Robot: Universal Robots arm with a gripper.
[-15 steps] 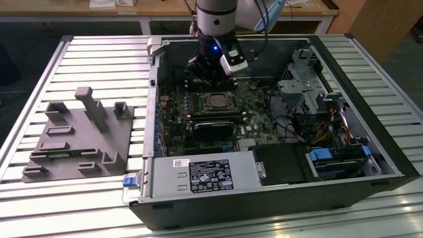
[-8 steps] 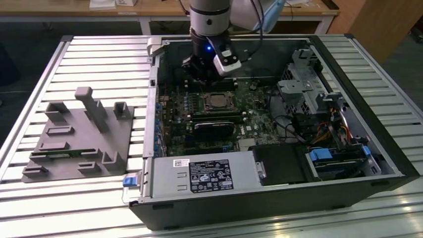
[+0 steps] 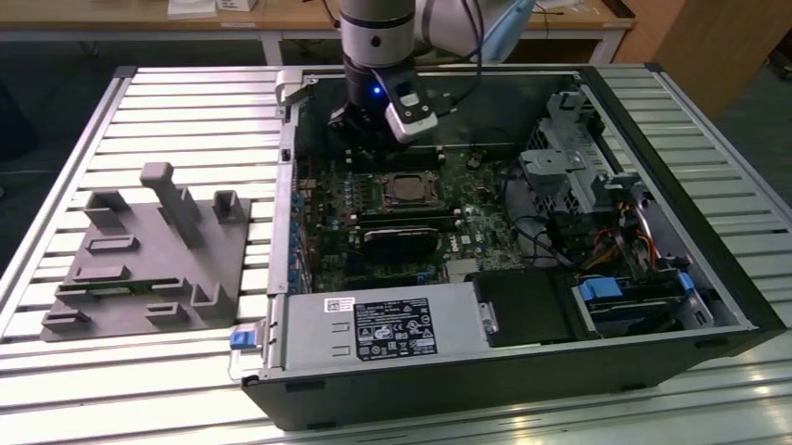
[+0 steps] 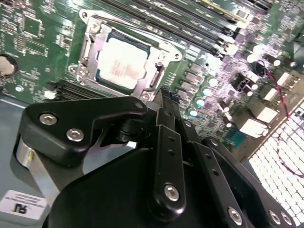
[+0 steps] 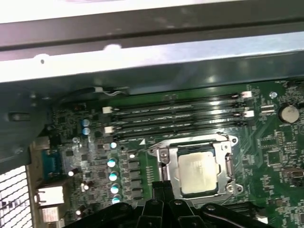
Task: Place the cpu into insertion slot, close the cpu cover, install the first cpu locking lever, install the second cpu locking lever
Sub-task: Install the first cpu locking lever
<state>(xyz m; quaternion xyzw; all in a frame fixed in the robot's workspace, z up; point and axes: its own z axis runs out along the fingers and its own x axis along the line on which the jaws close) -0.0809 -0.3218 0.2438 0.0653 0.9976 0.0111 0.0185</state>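
My gripper clenched, empty, over green board. In exterior view cpu at its 5 o'clock; cpu cover prob. down.

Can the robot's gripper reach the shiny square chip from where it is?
Probably yes. The gripper hangs close to the cpu with nothing between them, and the computer case is open. The cpu cover frames only the chip's edges.

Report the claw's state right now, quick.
Claw: closed, fingertips together, nothing held; it is near the small flat silvery-grey square chip, which sits in the silvery metal-rimmed square socket.
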